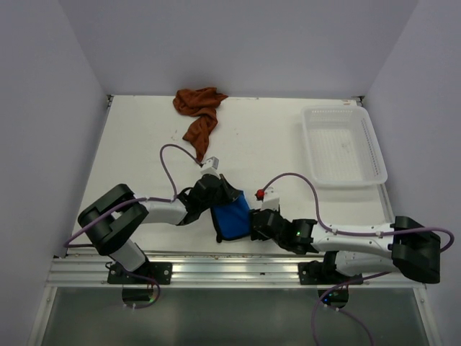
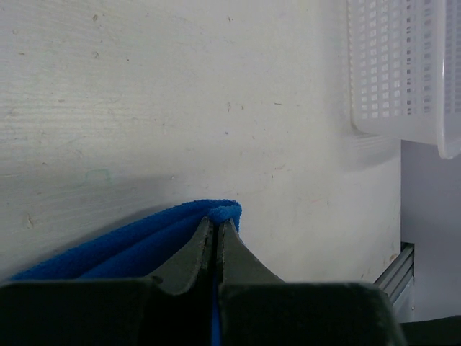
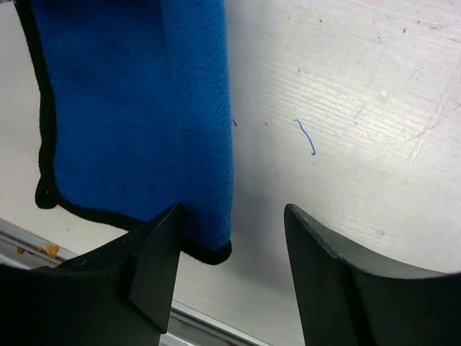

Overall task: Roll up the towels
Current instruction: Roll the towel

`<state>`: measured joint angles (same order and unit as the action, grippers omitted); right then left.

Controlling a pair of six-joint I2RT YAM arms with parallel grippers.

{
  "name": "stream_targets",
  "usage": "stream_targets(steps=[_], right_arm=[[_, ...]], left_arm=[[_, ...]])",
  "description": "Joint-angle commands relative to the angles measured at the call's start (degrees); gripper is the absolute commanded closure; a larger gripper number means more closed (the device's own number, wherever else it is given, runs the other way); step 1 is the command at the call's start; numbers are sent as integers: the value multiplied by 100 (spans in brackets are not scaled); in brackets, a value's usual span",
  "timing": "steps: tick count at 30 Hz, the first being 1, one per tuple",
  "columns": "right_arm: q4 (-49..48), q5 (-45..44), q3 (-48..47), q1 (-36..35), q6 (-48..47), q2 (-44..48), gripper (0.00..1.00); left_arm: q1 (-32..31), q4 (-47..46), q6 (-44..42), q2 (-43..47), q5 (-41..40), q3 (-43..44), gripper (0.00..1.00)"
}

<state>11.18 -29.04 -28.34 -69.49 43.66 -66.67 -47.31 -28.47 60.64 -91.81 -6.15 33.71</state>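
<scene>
The blue towel (image 1: pixel 232 219) lies folded on the table near the front edge, between my two grippers. My left gripper (image 1: pixel 216 189) is shut on its folded edge; in the left wrist view the gripper (image 2: pixel 217 225) pinches the blue fold (image 2: pixel 144 249). My right gripper (image 1: pixel 256 223) is open at the towel's right side; in the right wrist view the gripper (image 3: pixel 232 216) straddles the towel's black-hemmed corner (image 3: pixel 209 249) without closing. The rust-brown towel (image 1: pixel 200 115) lies crumpled at the far edge of the table, away from both grippers.
A white plastic mesh basket (image 1: pixel 341 146) stands at the back right and also shows in the left wrist view (image 2: pixel 403 72). The table's metal front rail (image 1: pixel 230 268) runs just in front of the blue towel's near edge.
</scene>
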Motion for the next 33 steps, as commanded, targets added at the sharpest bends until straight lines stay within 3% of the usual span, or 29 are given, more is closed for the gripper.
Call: stream_targets(steps=[1,6,8,12,19,29,33], right_arm=[[-563,-252,135,94,406,207,42],[-793,-103,311,173,398,252,63],[-915,-32,311,182,328,234,65],[-1030,144,267,173,292,85,51],[-1083,197,206,217,415,-188,49],[-890,206,58,252,170,-21,95],[-583,337,-250,235,-182,-249,100]], left_arm=[[38,-387,79,164,-35,-137,100],[46,-449,115,199,-26,-207,100],[64,-458,123,207,-26,-207,100],[82,-493,132,234,-18,-225,100],[125,-528,123,322,0,-269,100],[161,-616,106,243,97,-295,100],[178,-634,106,199,70,-286,100]])
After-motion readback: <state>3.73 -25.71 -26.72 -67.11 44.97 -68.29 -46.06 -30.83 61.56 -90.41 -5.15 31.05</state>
